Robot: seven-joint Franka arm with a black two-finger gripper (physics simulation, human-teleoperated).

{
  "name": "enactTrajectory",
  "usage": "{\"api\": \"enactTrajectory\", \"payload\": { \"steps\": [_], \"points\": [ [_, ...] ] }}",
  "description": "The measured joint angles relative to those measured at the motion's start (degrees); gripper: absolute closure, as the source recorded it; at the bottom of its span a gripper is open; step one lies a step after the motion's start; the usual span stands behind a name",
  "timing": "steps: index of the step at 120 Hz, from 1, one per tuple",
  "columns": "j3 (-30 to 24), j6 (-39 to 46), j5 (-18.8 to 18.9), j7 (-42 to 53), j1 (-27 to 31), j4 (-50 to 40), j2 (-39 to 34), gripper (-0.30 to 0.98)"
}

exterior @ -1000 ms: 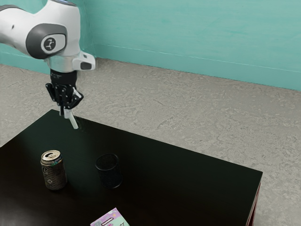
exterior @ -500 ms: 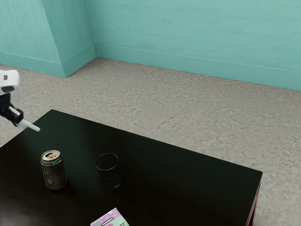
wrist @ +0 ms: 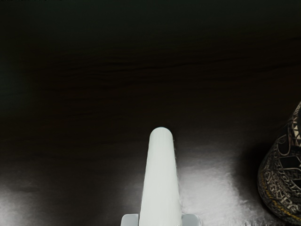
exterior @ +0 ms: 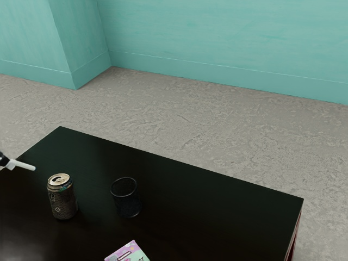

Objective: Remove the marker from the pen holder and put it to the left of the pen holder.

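Note:
At the exterior view's left edge my gripper point(exterior: 7, 162) is partly in the picture, shut on the white marker point(exterior: 24, 165), which sticks out toward the exterior view's right. In the wrist view the marker point(wrist: 161, 183) extends away from the hand, with a pale fingertip pressed on each side of it at the gripper point(wrist: 161, 220). The black mesh pen holder point(exterior: 126, 198) stands upright on the table, well apart from the marker, on the far side of the can from my gripper.
A dark drink can point(exterior: 62, 198) stands between my gripper and the pen holder; the wrist view has the can point(wrist: 283, 176) close beside the marker. A pink and green box point(exterior: 128, 253) lies near the exterior view's lower edge on the black table point(exterior: 217, 201).
My hand has moved toward the exterior view's left and down, carrying the marker, which has tipped from steep to nearly level. The can, pen holder and box have stayed put.

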Motion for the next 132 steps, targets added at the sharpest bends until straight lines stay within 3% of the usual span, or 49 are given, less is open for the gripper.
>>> {"api": "enactTrajectory", "payload": {
  "steps": [50, 80, 100, 108, 120, 128, 132],
  "points": [
    [8.21, 3.08, 4.23, 5.15, -2.33, -0.89, -0.32, 0.76],
    [11.6, 2.81, 2.97, 8.76, -4.06, -0.81, -0.32, 0.42],
    [10.93, 2.03, 2.69, 10.39, -6.29, 1.5, 0.07, 0.28],
    [2.88, -0.71, 1.15, 10.32, -8.1, 6.66, 2.91, 0.24],
    [-17.54, -6.87, -10.67, 9.75, -7.26, 24.44, 20.82, 0.18],
    [-31.82, -11.63, -21.08, 8.5, -0.75, 38.21, 35.28, 0.14],
    [-42.97, -14.32, -25.74, 7.42, 7.95, 44.41, 41.52, 0.12]
  ]
}}
